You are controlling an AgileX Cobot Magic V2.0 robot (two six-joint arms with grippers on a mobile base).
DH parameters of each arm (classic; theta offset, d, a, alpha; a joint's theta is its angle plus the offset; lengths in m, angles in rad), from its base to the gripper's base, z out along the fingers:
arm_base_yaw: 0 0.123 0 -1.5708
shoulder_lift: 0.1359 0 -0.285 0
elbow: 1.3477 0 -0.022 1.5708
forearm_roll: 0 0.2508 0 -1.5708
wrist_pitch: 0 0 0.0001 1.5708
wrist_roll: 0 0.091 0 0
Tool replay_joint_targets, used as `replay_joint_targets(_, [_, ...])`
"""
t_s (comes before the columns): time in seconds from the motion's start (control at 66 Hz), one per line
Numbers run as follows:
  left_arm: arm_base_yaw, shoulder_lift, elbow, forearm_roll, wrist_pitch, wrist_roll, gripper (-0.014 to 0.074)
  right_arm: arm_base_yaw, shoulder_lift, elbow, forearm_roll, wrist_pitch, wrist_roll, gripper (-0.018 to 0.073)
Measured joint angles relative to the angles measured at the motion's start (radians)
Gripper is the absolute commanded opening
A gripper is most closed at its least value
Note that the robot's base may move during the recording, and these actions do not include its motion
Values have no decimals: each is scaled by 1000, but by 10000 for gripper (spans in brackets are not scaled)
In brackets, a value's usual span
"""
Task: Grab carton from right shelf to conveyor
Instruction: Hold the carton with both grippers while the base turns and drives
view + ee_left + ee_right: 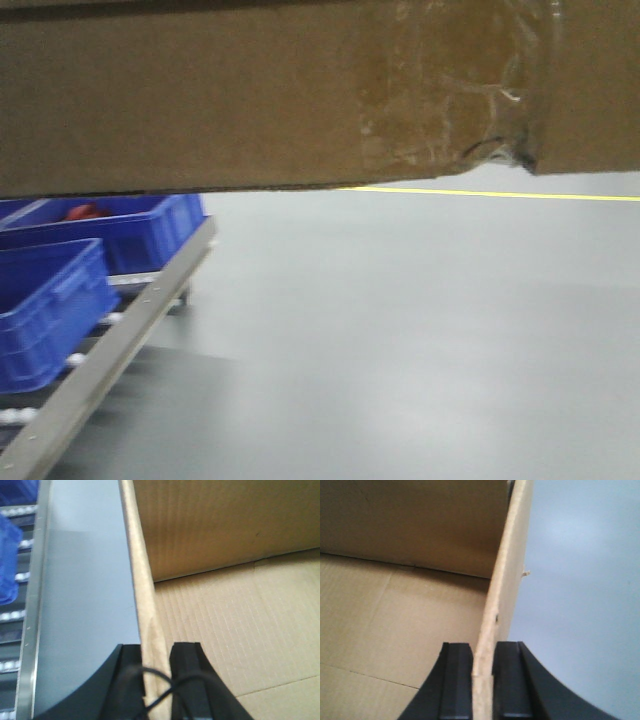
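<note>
We clamp the carton [225, 630] by two walls: the left gripper [157, 680] pinches one upright wall between its fingers, the right gripper [483, 685] another, with the box's inside bottom beyond both. Only the front view shows its taped outer face, with blue bins [50, 300] and grey floor [420, 330] lower in view.

I'm looking at a warehouse or factory hall. The smooth grey floor [450, 240] carries a painted yellow line [500, 194]. Blue plastic bins [45, 310] sit on a roller rack [120, 340] with a metal side rail, and there is a plain corrugated carton [250, 90] with tape on it, the shipping kind.
</note>
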Motion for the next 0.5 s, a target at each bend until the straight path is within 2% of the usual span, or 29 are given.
replay_joint_targets(0.5, [0,0,0,2,0,0,-17,0,0,0,0,0,0,-70])
